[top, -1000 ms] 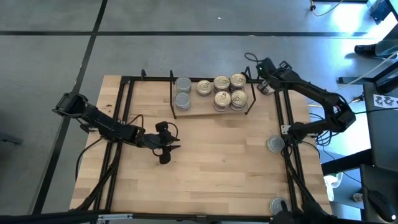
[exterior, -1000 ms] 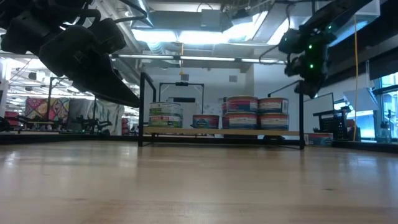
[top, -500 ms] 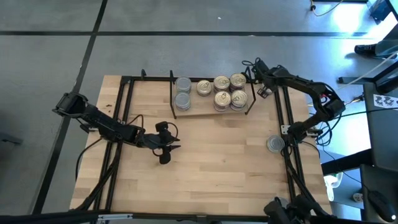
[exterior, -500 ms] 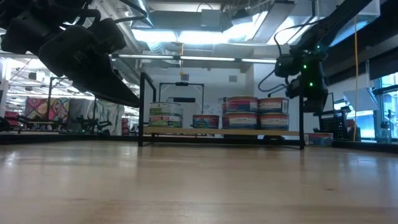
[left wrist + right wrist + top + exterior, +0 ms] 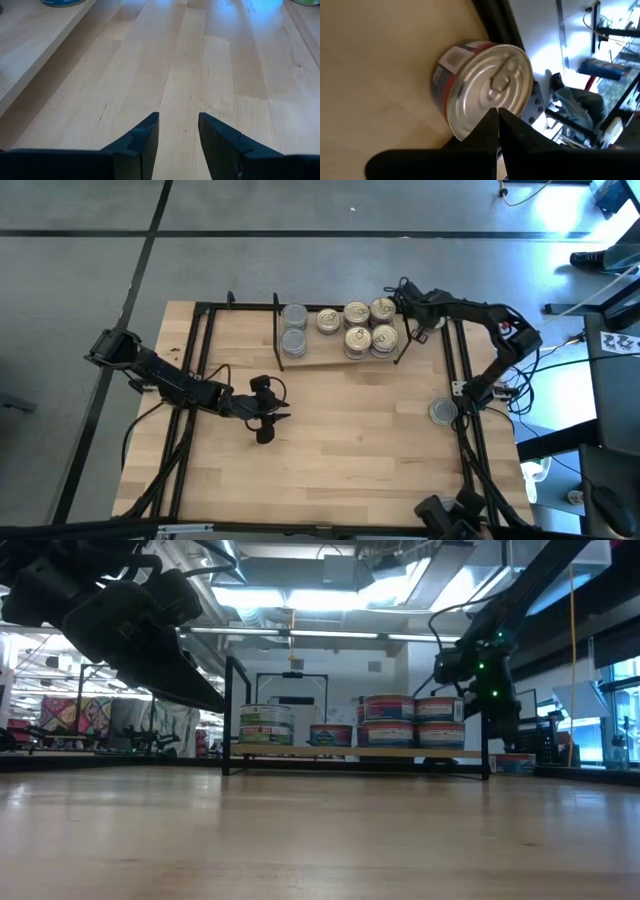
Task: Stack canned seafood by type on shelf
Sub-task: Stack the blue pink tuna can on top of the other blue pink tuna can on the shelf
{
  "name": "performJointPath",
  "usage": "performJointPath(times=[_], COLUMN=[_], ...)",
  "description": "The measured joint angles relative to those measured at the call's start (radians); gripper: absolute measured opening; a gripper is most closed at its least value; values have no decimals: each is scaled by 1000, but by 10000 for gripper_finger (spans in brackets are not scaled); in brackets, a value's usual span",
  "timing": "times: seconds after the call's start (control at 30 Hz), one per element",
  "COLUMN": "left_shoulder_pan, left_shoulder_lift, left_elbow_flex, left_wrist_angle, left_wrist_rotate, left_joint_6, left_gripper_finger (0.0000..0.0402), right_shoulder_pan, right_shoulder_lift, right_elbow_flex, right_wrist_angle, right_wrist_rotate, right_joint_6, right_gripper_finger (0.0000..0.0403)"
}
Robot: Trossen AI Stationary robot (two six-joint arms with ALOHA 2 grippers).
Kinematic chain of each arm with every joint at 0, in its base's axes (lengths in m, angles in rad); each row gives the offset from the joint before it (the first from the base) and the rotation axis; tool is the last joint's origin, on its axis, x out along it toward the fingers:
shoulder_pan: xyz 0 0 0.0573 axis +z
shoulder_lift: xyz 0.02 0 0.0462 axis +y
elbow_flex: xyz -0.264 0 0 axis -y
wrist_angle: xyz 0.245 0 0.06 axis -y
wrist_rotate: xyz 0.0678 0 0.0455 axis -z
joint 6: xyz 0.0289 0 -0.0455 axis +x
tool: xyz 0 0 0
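— where's your right gripper (image 5: 404,307)?
— pinched closed, empty, by the shelf's (image 5: 340,359) right end, just past the tins (image 5: 369,326) stacked there.
— and the left gripper (image 5: 276,417)?
— hanging over the bare tabletop (image 5: 350,440), its fingers (image 5: 144,136) apart on nothing. three tins sit at the right edge.

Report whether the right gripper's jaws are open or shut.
Shut: in the right wrist view the right gripper's jaws meet, holding nothing, with a can lying beyond.

Tabletop (image 5: 340,430): pale wood, smooth, faintly glossy
Tins (image 5: 357,340): shiny metal lids
Shelf (image 5: 340,356): black wire, light wooden board
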Motion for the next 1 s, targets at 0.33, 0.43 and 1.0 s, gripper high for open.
performJointPath(times=[0.33,0.43,1.0], left_shoulder_pan=[0,0,11], left_shoulder_lift=[0,0,0], left_elbow_flex=[0,0,0], left_wrist_angle=[0,0,1], left_wrist_rotate=[0,0,-3], left_joint_6=[-2,1,-1], left_gripper_finger=[136,136,136], right_shoulder_pan=[-34,-33,-32], right_shoulder_lift=[21,21,6], right_elbow_flex=[-31,-53,-55], right_wrist_angle=[67,103,5], right_wrist_rotate=[-69,-79,-136], right_joint_6=[-86,-107,-94], right_gripper_finger=[14,14,14])
